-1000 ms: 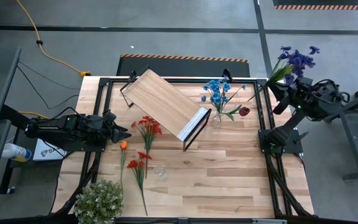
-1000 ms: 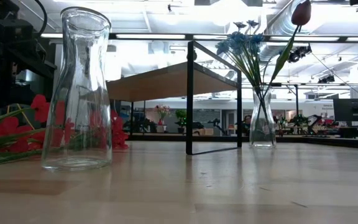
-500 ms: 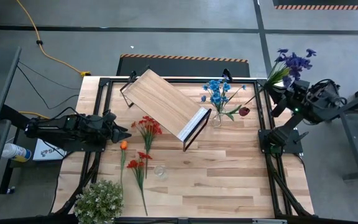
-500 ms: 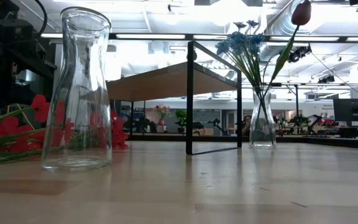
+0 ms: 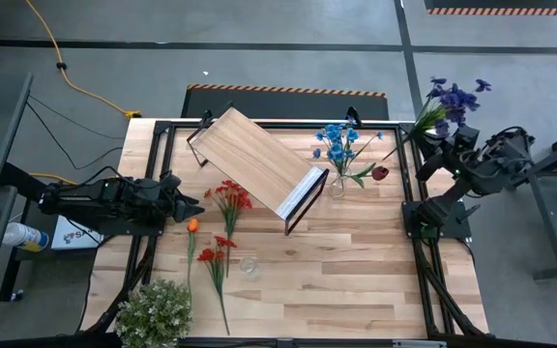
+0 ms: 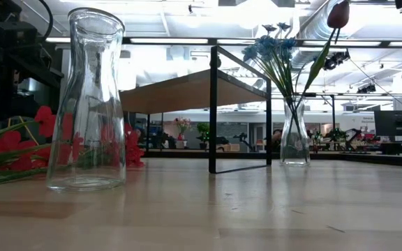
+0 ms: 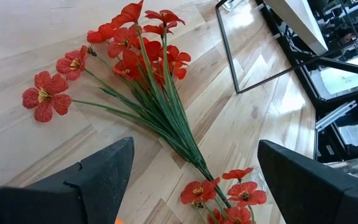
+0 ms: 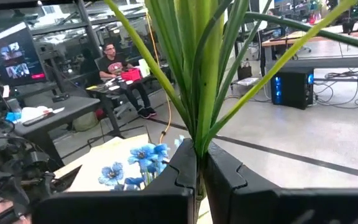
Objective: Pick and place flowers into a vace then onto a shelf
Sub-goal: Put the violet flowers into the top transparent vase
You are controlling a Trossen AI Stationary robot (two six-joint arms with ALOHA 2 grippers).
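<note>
The right hand (image 5: 431, 145), clenched on the green stems of the purple sprig (image 5: 453, 97), hangs past the far right corner of the worktop (image 5: 356, 271). The step in hand looks like carrying that sprig to the glass vase (image 5: 337, 186) beside the shelf (image 5: 259, 159). To do it well, the stems want to hang near upright and come down over the vase's narrow mouth without knocking out what already stands there. The left hand (image 5: 184, 206) waits released at the worktop's left side, just beside the red sprigs (image 5: 228, 196) lying flat.

That vase holds the blue sprig (image 5: 337, 140) and a leaning dark red bloom (image 5: 380, 173). The second glass vase (image 5: 249, 267), near the front, stands empty.
</note>
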